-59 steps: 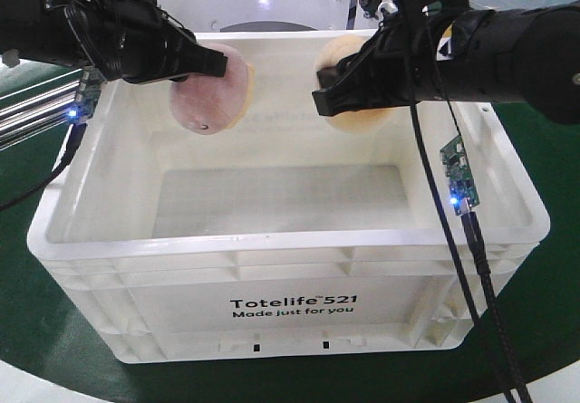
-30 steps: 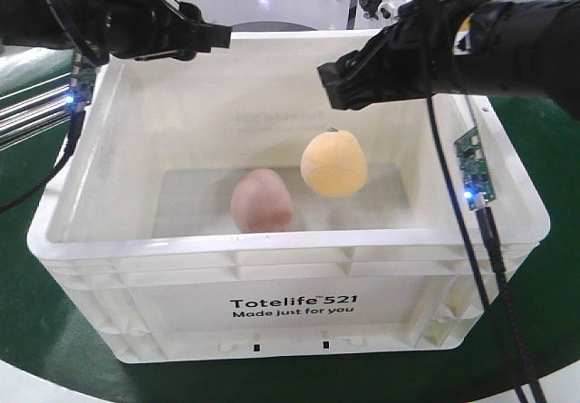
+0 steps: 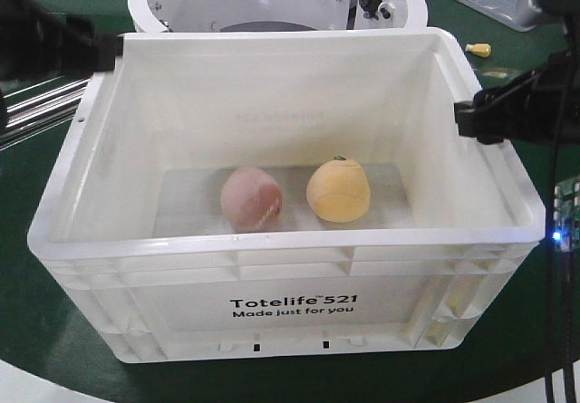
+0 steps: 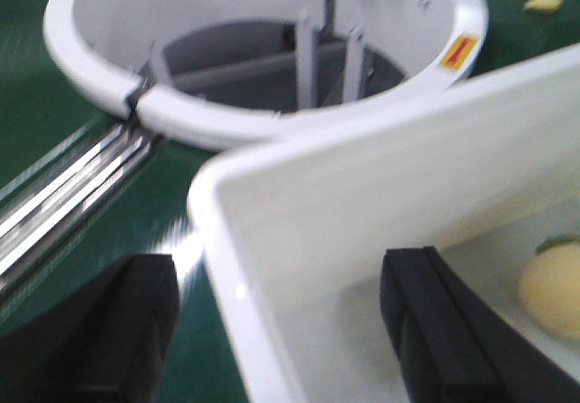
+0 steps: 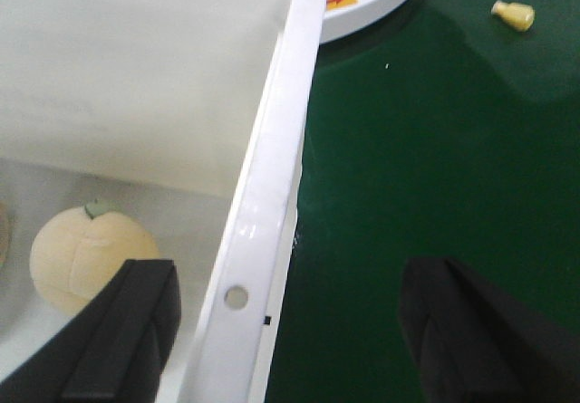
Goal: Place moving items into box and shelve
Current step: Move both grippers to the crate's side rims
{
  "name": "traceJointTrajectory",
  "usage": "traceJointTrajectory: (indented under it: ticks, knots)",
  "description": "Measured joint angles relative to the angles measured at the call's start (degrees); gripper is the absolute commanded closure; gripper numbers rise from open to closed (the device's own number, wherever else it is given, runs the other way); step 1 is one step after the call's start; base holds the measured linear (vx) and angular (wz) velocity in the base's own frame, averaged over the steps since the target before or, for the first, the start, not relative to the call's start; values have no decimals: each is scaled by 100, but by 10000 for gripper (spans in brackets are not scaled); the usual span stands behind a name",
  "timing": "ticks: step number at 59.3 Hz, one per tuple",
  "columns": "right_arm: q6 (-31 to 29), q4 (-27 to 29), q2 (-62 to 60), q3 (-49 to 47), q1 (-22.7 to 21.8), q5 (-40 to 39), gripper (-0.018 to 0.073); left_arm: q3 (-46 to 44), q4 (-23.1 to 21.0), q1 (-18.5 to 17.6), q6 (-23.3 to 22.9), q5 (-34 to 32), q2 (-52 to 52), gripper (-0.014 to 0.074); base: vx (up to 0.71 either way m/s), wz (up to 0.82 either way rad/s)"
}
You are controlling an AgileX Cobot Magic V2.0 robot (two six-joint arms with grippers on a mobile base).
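Note:
The pink ball (image 3: 251,198) and the yellow ball (image 3: 338,191) lie side by side on the floor of the white box (image 3: 290,260), free of both grippers. My left gripper (image 3: 89,50) is open at the box's left rim. In the left wrist view it (image 4: 276,323) straddles the rim (image 4: 227,267), one finger outside and one inside, with the yellow ball (image 4: 551,290) at the far right. My right gripper (image 3: 489,118) is open at the right rim. In the right wrist view it (image 5: 299,331) straddles that rim (image 5: 265,186), with the yellow ball (image 5: 86,256) just beyond its inner finger.
A white round drum (image 3: 272,0) stands right behind the box. A small yellow cap piece (image 3: 478,50) lies on the green surface at the back right. Metal rails (image 3: 36,109) run along the left. A circuit board with a blue light (image 3: 564,222) hangs by the right wall.
Both grippers opened and let the balls fall to the box floor. The arms then spread outward, left to the left rim and right to the right rim.

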Motion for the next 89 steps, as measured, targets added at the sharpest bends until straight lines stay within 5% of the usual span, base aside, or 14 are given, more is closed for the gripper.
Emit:
traceJointTrajectory:
  ticks: [12, 31, 50, 61, 77, 89]
  knots:
    - [1, 165, -5, 33, 0, -75, 13, 624, 78, 0, -768, -49, -210, 11, 0, 0]
    - [7, 749, 665, -6, 0, -221, 13, 667, -60, 0, -826, 503, -204, 15, 0, 0]
    - [7, 884, 744, -171, 0, 180, 39, 475, -613, 0, -768, 1178, 367, 136, 0, 0]
    - [7, 884, 744, -243, 0, 524, 174, 263, -716, 0, -640, 1371, 466, 234, 0, 0]
    - [-87, 774, 744, -243, -20, 499, 566, 106, -687, 0, -541, 1606, 520, 516, 0, 0]
    - [-99, 774, 744, -243, -20, 485, 571, 93, -681, 0, -542, 1623, 524, 606, 0, 0]
